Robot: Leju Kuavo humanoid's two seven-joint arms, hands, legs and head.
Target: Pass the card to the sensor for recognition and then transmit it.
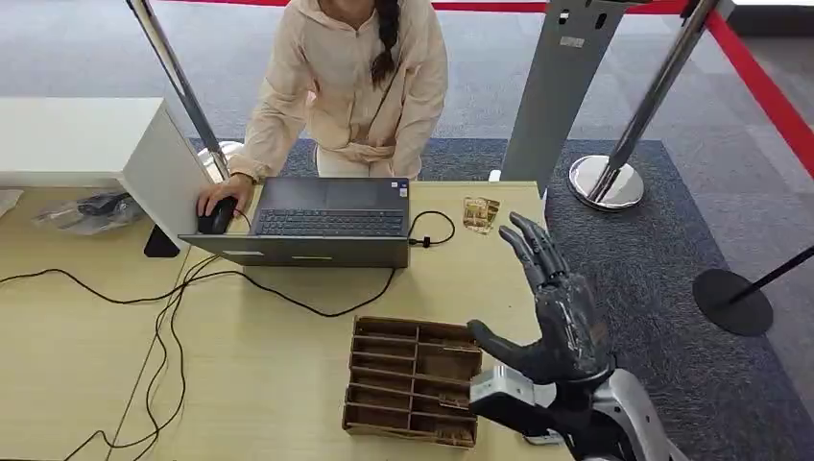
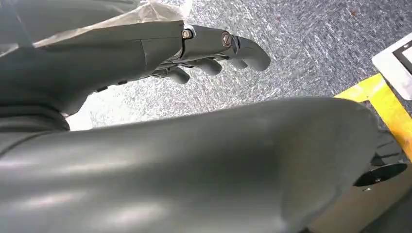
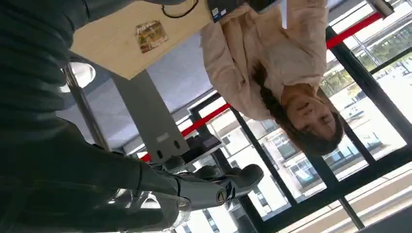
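Even daylight, soft shadows; window (image 3: 369,111) glare in the right wrist view, near hand blurred.

A pale wood-grain counter (image 1: 77,365) carries everything here. Near its far edge sits a dark grey open laptop (image 1: 322,223), with a black computer mouse (image 1: 215,217) just to its left under a person's hand. Thin black cables (image 1: 163,317) trail from the laptop across the counter's left side. A small gold-and-brown printed card (image 1: 480,213) lies flat to the right of the laptop, close to the far right corner. Nearer the front edge rests a brown cardboard tray with slotted compartments (image 1: 413,379). At the far left stands a white box-shaped unit (image 1: 86,144), and beside it lies a crumpled clear plastic bag (image 1: 82,211).
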